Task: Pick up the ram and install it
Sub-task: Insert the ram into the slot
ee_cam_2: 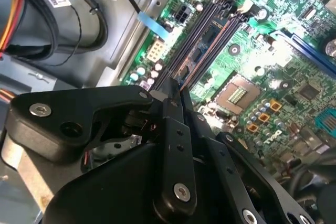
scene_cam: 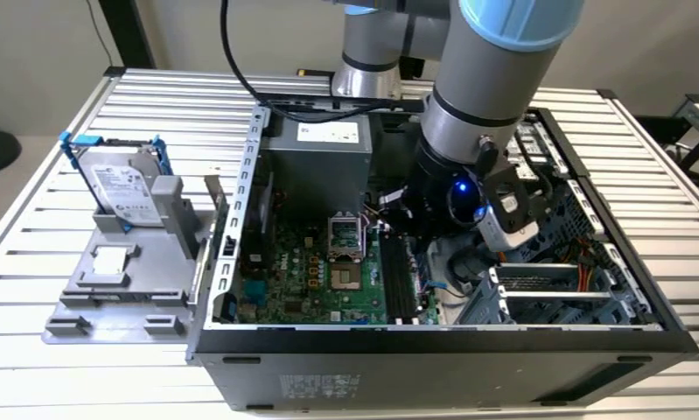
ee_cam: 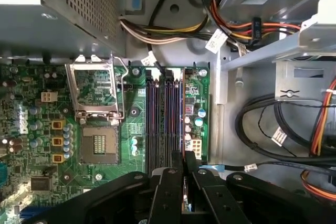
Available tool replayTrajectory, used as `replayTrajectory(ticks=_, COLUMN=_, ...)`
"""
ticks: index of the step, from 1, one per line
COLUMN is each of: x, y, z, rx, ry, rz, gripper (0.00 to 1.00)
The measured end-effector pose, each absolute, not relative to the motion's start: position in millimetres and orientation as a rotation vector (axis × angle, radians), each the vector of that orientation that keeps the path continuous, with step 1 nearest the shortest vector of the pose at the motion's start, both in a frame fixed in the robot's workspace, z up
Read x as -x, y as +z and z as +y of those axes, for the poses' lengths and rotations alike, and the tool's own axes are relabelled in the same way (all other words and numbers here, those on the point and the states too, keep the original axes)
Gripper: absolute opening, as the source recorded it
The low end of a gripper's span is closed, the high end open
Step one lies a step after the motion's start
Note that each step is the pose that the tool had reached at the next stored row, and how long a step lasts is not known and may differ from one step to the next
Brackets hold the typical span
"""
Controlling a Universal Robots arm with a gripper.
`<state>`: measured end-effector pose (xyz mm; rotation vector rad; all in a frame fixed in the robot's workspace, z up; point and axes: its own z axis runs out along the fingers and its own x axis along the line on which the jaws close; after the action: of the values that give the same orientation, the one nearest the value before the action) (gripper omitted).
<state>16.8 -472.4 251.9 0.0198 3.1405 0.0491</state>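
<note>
In the exterior view the arm [scene_cam: 489, 105] reaches into the computer case [scene_cam: 443, 337]. In the second wrist view the pincer [ee_cam_2: 181, 86] is clenched on the ram [ee_cam_2: 203, 44], which lies along the memory slots [ee_cam_2: 223, 14]. In the first wrist view we'd keep it parallel to them and press evenly

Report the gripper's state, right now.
Gripper: closed on the ram, which sits edge-on along the memory slots.

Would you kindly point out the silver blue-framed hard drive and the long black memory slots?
Silver blue-framed hard drive [scene_cam: 125, 188], exterior view, on its white label face.
Long black memory slots [ee_cam: 153, 121], first wrist view, mid-length of one slot.
</note>
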Motion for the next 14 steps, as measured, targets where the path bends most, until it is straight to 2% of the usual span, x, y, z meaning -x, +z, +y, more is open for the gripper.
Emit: replayTrajectory(ticks=14, x=-12, y=234, z=-483, rx=-0.023, ry=0.051, rz=3.14, gripper=0.0)
